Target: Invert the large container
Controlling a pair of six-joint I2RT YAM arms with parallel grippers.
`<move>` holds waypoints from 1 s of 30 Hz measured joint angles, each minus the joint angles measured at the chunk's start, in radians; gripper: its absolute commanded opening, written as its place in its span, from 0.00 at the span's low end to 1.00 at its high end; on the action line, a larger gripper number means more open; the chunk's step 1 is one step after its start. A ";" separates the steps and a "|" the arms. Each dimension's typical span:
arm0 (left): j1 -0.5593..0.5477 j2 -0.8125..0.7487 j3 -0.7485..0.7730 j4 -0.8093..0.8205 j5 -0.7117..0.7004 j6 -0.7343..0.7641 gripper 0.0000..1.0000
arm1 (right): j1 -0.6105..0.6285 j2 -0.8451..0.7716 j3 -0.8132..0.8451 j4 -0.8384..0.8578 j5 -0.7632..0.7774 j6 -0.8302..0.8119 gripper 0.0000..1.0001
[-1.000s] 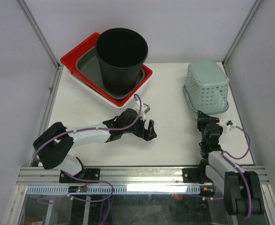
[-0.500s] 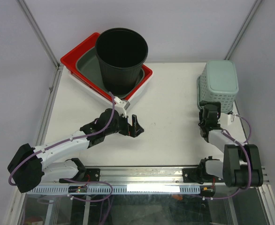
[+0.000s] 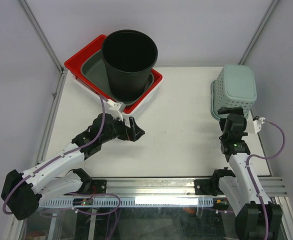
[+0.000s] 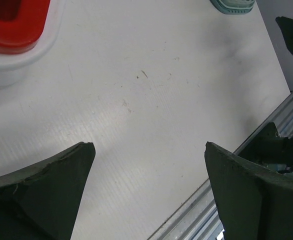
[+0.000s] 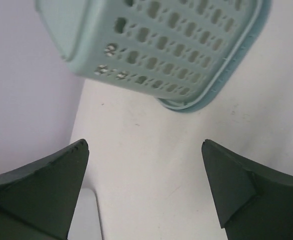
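A tall black bucket (image 3: 129,60), the largest container in view, stands upright with its mouth up inside nested trays at the back left. A mint-green perforated basket (image 3: 234,91) rests bottom up at the back right, beside the right wall; its holed side (image 5: 161,45) fills the top of the right wrist view. My right gripper (image 3: 235,118) is open just in front of the basket, and there is only bare table between its fingers (image 5: 144,143). My left gripper (image 3: 135,129) is open over the table in front of the trays and holds nothing (image 4: 149,145).
The bucket sits in a grey-green tub (image 3: 94,70), inside a red tray (image 3: 76,62), inside a white tray (image 3: 94,94). The red tray (image 4: 11,20) and white tray (image 4: 16,65) show top left in the left wrist view. Slanted walls close both sides. A metal rail (image 3: 146,186) runs along the near edge.
My right gripper has opened and moved up in front of the basket, which has shifted right toward the wall. My left arm has drawn back and swung left toward the trays, with its gripper still open.
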 measured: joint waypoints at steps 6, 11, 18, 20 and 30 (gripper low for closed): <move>0.000 -0.079 0.076 -0.135 -0.082 0.003 0.99 | 0.008 -0.057 0.084 0.011 -0.263 -0.183 0.99; 0.007 -0.094 0.256 -0.268 -0.174 0.013 0.99 | 0.229 0.093 0.310 -0.002 -0.346 -0.368 1.00; 0.069 -0.072 0.399 -0.373 -0.306 0.029 0.99 | 0.504 0.476 0.833 -0.105 -0.368 -0.619 1.00; 0.101 -0.077 0.399 -0.400 -0.327 0.024 0.99 | 0.502 0.589 1.013 -0.189 -0.373 -0.655 0.99; 0.135 -0.124 0.335 -0.402 -0.392 -0.022 0.99 | 0.498 0.998 1.698 -0.495 -0.410 -0.745 1.00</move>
